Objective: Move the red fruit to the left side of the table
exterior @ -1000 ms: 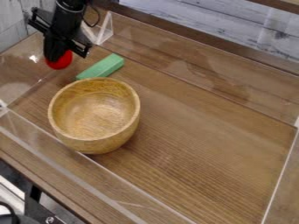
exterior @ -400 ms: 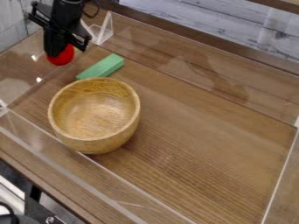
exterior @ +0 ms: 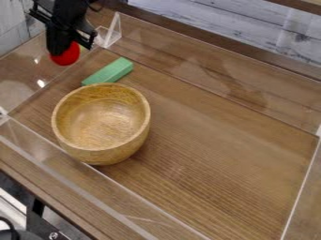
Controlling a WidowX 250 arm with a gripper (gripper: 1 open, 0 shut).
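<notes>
While I am keeping my gripper (exterior: 63, 45) clamped on the red fruit (exterior: 64, 55), the one thing that is changing is height: against the view of a second ago, the strawberry is sitting a shade higher in the picture and a little farther from the wooden bowl (exterior: 100, 122). The rise is slight, more a creep than a lift. My fingers are pressing together on the upper part of the fruit, so only its rounded red underside is showing beneath them; I cannot make out its green top.

Taking the wooden bowl as my landmark, the fruit is hanging beyond the bowl's far-left rim, well apart from it. The flat green block (exterior: 108, 71) is lying between the two, just past the bowl's far rim and to the right of the fruit, not touching either. Nothing else is shifting: bowl and block are lying where they lay before.

As I am judging it, the grip is holding and the fruit seems to be coming clear of the table (exterior: 226, 141), though I cannot tell for certain whether a gap is showing under it. It is already on the left part of the tabletop, near the clear wall (exterior: 25, 89), so little carrying is remaining; setting it down gently and opening my fingers looks like the remaining work.
</notes>
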